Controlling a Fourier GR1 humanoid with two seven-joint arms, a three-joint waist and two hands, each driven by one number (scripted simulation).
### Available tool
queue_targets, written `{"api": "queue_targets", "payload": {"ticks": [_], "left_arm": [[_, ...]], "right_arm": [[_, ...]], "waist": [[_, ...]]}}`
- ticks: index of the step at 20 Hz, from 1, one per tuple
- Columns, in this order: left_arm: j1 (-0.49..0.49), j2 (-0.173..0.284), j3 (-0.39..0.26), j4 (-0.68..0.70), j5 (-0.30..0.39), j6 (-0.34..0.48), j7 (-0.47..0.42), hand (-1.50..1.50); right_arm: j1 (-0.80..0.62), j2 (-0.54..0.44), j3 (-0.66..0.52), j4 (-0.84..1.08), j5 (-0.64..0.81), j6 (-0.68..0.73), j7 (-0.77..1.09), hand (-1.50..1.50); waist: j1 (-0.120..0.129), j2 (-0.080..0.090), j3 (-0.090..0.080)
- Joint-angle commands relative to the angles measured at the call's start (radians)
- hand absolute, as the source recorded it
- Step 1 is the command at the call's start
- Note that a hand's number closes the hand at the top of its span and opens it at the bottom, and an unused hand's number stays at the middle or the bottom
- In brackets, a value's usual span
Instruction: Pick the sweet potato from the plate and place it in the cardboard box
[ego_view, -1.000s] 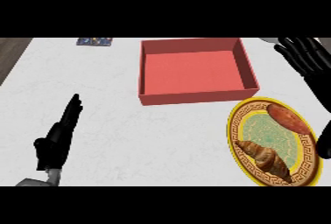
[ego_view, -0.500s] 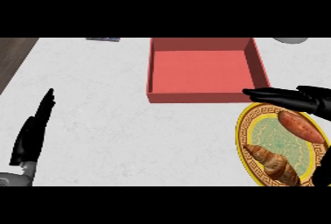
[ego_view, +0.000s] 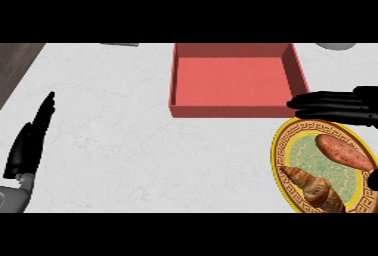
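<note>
White marbled counter (ego_view: 148, 145), dark wood strip (ego_view: 15, 60) at left. Sweet potato (ego_view: 344, 152) on plate (ego_view: 284, 172) beside croissant (ego_view: 314, 186). Red box (ego_view: 232, 75) behind plate. Right hand (ego_view: 339, 106) fingers straight, above plate's far rim. Left hand (ego_view: 29, 142) flat, resting.

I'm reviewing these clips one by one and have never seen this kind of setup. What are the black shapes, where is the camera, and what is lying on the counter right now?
The camera sits in a humanoid robot's head and looks steeply down at a white counter. The black shapes are its two hands. The left hand rests open at the left edge, fingers straight. The right hand comes in from the right, fingers stretched over the plate's far rim, holding nothing. On the counter are a red box and, right of and nearer than it, a yellow-rimmed plate. On the plate lie a sweet potato and a croissant.
</note>
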Motion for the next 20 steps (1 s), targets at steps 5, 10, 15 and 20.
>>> {"api": "queue_targets", "payload": {"ticks": [5,10,15,20], "left_arm": [[-0.033,-0.007,-0.004,0.018,-0.010,-0.004,0.007,0.00],[-0.065,-0.012,-0.011,0.061,-0.018,-0.020,0.018,0.00],[-0.057,0.005,0.008,0.052,-0.019,-0.024,0.034,0.00],[-0.047,0.001,0.036,0.090,-0.021,-0.024,0.022,0.00]], "right_arm": [[-0.079,-0.153,0.214,-0.030,0.377,-0.016,-0.299,-1.50],[-0.131,-0.209,0.386,0.030,0.652,-0.195,-0.386,-1.50],[-0.160,-0.131,0.536,0.216,0.847,-0.349,-0.475,-1.50],[-0.268,0.008,0.565,0.487,0.960,-0.471,-0.549,-1.50]], "waist": [[0.015,0.000,-0.006],[0.010,0.000,-0.010],[-0.005,-0.017,-0.011],[-0.034,-0.023,-0.012]]}}
